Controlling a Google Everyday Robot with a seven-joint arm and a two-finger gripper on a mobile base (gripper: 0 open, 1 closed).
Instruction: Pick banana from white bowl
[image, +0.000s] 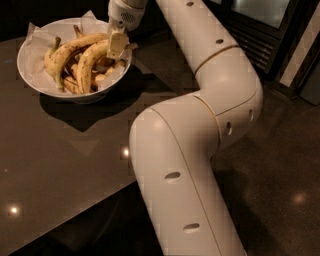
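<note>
The white bowl (30, 75) stands on the dark table at the upper left, with white paper lining poking above its rim. Several bananas lie in it. The long, strongly curved yellow banana (90, 62) runs from a pale stem at the bowl's right side down to a dark tip near the front. My gripper (117, 45) reaches down from the top into the right side of the bowl. It sits right at the stem end of this banana and hides part of it.
A second long banana with a greenish stem (70, 46) lies across the back of the bowl, with smaller brown-bruised bananas (72, 85) beneath. My bulky white arm (200, 125) fills the middle and right. The dark table (60, 165) ends at a front edge running diagonally.
</note>
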